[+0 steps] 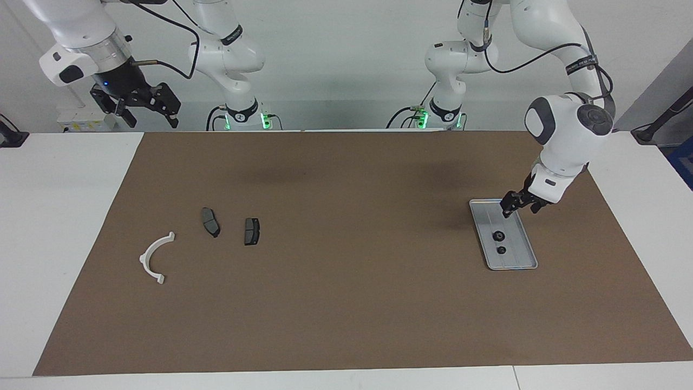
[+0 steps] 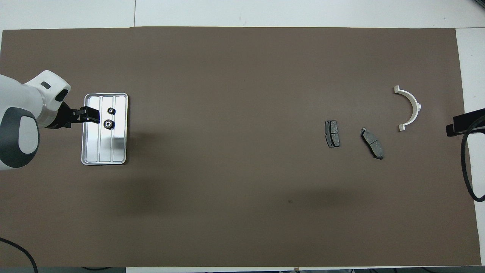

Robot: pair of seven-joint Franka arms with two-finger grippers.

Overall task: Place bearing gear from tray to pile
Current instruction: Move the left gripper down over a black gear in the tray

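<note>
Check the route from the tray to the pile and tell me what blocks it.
Nothing visible does. Between the tray, where two bearing gears lie, and the pile's brake pads and white bracket is only bare brown mat. The left gripper hangs over the tray.

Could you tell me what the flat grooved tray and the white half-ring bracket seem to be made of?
The flat silver-grey grooved tray looks like metal, perhaps aluminium: it has a bright sheen and reflects light. The white half-ring bracket looks like matte moulded plastic, uniformly white with no glint, though the material is not certain.
</note>
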